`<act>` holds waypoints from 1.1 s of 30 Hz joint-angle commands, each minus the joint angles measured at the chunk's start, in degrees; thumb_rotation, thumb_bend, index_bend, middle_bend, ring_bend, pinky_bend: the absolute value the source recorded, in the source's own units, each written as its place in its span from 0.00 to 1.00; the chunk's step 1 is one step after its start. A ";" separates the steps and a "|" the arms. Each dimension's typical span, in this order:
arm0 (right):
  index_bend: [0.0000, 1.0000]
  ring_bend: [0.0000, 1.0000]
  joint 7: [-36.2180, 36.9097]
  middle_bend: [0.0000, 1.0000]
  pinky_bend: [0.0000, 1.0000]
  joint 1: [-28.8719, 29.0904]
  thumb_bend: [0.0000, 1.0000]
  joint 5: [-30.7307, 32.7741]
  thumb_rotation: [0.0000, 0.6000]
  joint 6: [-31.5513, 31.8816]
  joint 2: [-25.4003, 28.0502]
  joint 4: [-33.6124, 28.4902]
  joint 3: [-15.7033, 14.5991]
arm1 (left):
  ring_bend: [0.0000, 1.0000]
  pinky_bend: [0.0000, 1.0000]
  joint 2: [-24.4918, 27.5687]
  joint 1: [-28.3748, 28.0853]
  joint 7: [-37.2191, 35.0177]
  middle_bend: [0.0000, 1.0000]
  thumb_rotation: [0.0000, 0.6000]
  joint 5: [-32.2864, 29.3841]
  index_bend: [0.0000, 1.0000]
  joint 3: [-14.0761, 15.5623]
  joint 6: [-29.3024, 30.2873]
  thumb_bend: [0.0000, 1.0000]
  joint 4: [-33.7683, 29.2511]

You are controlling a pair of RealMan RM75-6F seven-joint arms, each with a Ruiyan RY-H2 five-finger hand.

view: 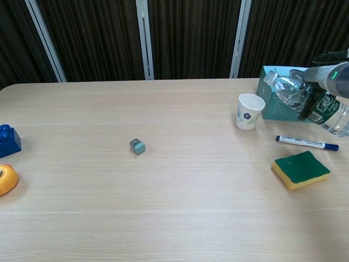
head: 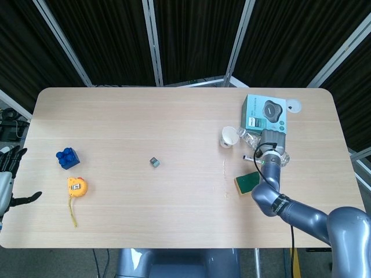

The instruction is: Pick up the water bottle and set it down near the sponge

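Observation:
A clear water bottle (view: 297, 95) with a green label hangs tilted above the table, its cap pointing up-left toward the paper cup. My right hand (view: 318, 94) grips it around the middle, in front of the teal box. From the head view the bottle (head: 250, 139) pokes out left of the right hand (head: 272, 143). The green-and-yellow sponge (view: 301, 169) lies flat on the table below and in front of the bottle, also seen as the sponge (head: 249, 182). My left hand (head: 7, 174) hovers at the table's left edge, fingers apart, holding nothing.
A paper cup (view: 250, 111) stands just left of the bottle's cap, and a teal box (view: 281, 93) is behind it. A blue marker (view: 306, 143) lies between bottle and sponge. A small grey cube (view: 137, 146) sits mid-table; a blue brick (head: 68, 157) and yellow tape measure (head: 76, 186) lie far left.

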 commanded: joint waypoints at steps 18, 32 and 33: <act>0.59 0.60 -11.71 0.63 0.44 2.39 0.74 0.35 1.00 5.55 -6.37 6.85 1.62 | 0.00 0.00 0.30 -0.08 -0.67 0.00 1.00 -0.16 0.00 0.04 -0.26 0.00 -0.01; 0.59 0.61 -17.32 0.63 0.46 2.21 0.74 -2.62 1.00 6.85 -9.54 11.96 2.51 | 0.00 0.00 0.51 -0.20 -1.10 0.00 1.00 -0.17 0.00 0.17 -0.68 0.00 0.03; 0.59 0.61 -17.73 0.63 0.46 2.19 0.74 -2.88 1.00 7.03 -9.68 12.16 2.56 | 0.00 0.00 0.51 -0.23 -1.09 0.00 1.00 -0.20 0.00 0.18 -0.73 0.00 0.03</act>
